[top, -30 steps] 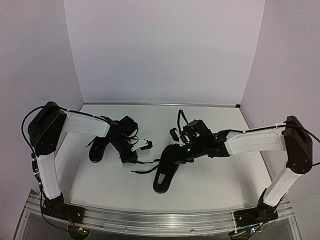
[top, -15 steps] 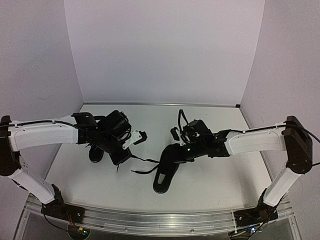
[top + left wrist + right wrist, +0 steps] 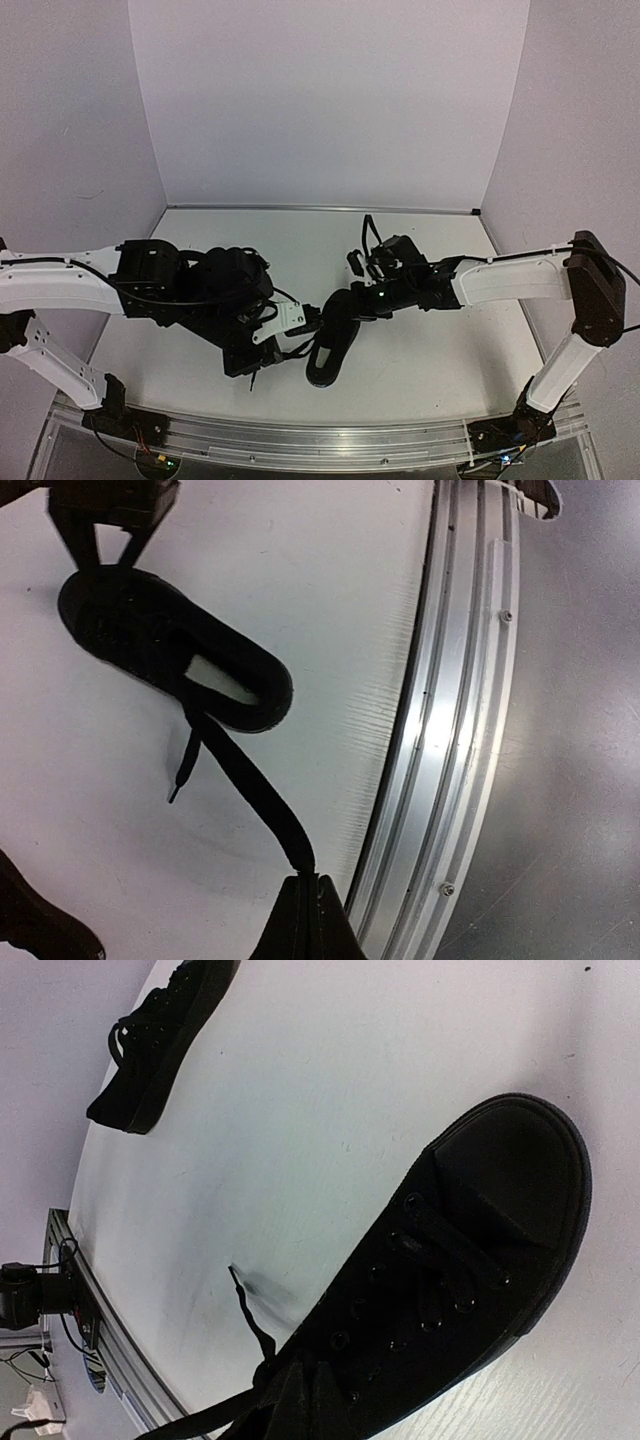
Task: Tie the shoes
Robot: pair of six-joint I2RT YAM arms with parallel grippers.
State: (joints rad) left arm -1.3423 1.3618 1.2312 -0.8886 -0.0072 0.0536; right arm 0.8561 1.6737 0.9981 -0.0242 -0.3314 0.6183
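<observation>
1. The central shoe [image 3: 331,345] lay on the desk [image 3: 430,350] between the two arms, its heel toward the near edge and its pale insole showing.
2. The left fingers [image 3: 295,930] were pressed together on a flat black lace [image 3: 250,785]. It ran in a straight line from their tips up to the shoe's opening.
3. These fingers sat close to the aluminium rail [image 3: 450,730] at the desk's near edge.
4. A loose lace end [image 3: 180,780] hung from the same shoe and lay on the desk beside the gripped lace.
5. The right fingers [image 3: 287,1415] were closed tip to tip at the shoe's lacing, near the upper eyelets. Whether a lace was pinched between them could not be told.
6. The second shoe [image 3: 160,1035] stood on the desk well apart from the first, out toward the left side. In the top view the left arm covered it.
</observation>
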